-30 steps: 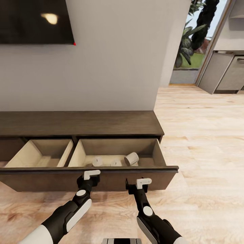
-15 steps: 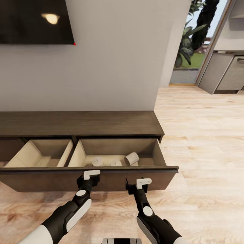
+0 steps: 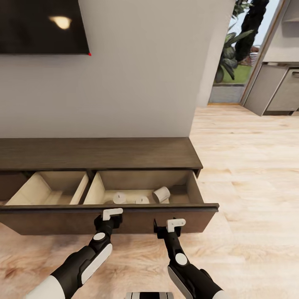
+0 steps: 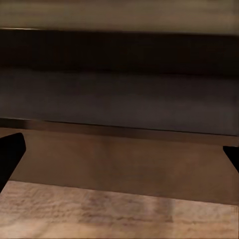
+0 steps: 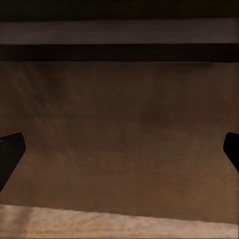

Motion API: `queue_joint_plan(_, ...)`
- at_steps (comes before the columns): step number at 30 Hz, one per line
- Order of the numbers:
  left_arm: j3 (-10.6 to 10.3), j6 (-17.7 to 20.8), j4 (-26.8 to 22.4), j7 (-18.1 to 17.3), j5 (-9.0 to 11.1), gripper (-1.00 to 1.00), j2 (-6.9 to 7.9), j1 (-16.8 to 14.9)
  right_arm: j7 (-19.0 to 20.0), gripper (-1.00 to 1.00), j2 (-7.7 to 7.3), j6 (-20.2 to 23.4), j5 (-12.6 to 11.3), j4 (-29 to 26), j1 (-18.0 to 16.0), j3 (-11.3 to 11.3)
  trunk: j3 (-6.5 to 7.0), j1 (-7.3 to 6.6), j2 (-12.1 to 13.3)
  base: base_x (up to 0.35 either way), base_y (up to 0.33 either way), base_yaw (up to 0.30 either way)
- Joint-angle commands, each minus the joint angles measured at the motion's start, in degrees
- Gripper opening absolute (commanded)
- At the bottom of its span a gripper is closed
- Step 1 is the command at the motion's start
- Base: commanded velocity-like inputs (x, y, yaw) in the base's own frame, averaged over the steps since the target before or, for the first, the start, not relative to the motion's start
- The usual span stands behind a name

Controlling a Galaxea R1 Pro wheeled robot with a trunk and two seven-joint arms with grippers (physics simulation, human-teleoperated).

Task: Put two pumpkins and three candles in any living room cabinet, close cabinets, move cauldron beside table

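Dark-brown wood cabinet (image 3: 99, 153) sits against the wall with its long drawer (image 3: 124, 218) pulled out, and in the right compartment lie the three candles (image 3: 142, 199), two upright near the front and one tipped on its side, while the left compartment (image 3: 47, 189) shows bare pale lining. Left hand (image 3: 109, 219) and right hand (image 3: 170, 229) hover just before the drawer front, close together above the floor (image 3: 249, 166). Up close, the wrist views add what the head view can't: each hand's dark fingertips (image 4: 10, 154) (image 5: 9, 154) sit spread wide at the frame edges, gripping nothing, with the drawer front between them.
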Motion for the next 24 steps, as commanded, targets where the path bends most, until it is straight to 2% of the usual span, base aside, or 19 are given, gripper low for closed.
queue_joint_plan(1, -0.2, 0.2, -0.1, 0.4, -0.1, 1.00, 0.07, -0.1, -0.3, 1.00, -0.05, -0.4, -0.6, 0.0, -0.1, 0.4, -0.04, 0.02, 0.0, 0.297, 0.000, 0.000)
queue_joint_plan(7, -0.2, 0.2, -0.1, 0.5, -0.1, 1.00, 0.07, -0.1, -0.3, 1.00, -0.04, -0.4, -0.6, 0.0, -0.1, 0.4, -0.04, 0.02, 0.0, 0.266, 0.000, 0.000)
queue_joint_plan(13, -0.2, 0.2, -0.1, 0.5, -0.1, 1.00, 0.07, -0.1, -0.3, 1.00, -0.04, -0.4, -0.6, 0.0, -0.1, 0.4, -0.04, 0.02, 0.0, 0.093, 0.000, 0.000)
queue_joint_plan(24, -0.2, 0.2, -0.1, 0.4, -0.1, 1.00, 0.07, -0.1, -0.3, 1.00, 0.01, -0.4, -0.6, 0.0, -0.1, 0.4, -0.04, 0.02, 0.0, 0.294, 0.000, 0.000)
